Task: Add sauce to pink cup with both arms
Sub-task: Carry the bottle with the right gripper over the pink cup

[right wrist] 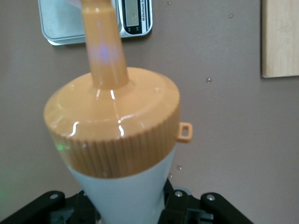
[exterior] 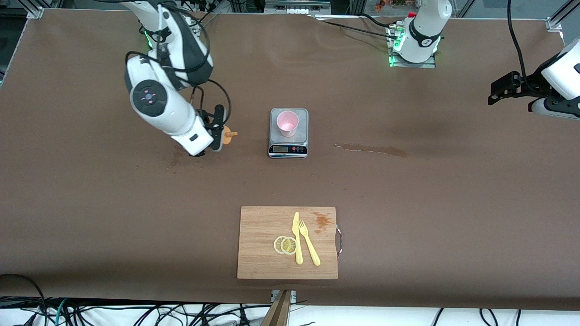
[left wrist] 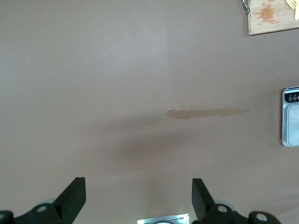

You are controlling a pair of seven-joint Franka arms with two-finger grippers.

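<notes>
Brown table, both arms over it. Right arm comes in from its base end; the right gripper is clamped on the squeeze bottle, held low over the table toward the right arm's end, beside the scale. Bottle is tipped: its long axis runs roughly level, orange nozzle cap leading and aimed at the scale, as the right wrist view confirms.

Left arm waits, raised over its own end of the table; left gripper has its fingers spread wide, nothing between them. Left wrist view looks down on a brownish wet streak.

Pink cup stands upright on the scale's plate, mouth up; no liquid can be made out in it.

Key relation: cup lies straight along the nozzle's axis from the right gripper, with a gap of bare table between. Right gripper is far the nearer to the cup. Judgement: nozzle must travel toward the cup and arrive over its rim before any squeeze; squeezing short of it risks another stain.

Cutting board, nearer the camera, is uninvolved.
</notes>
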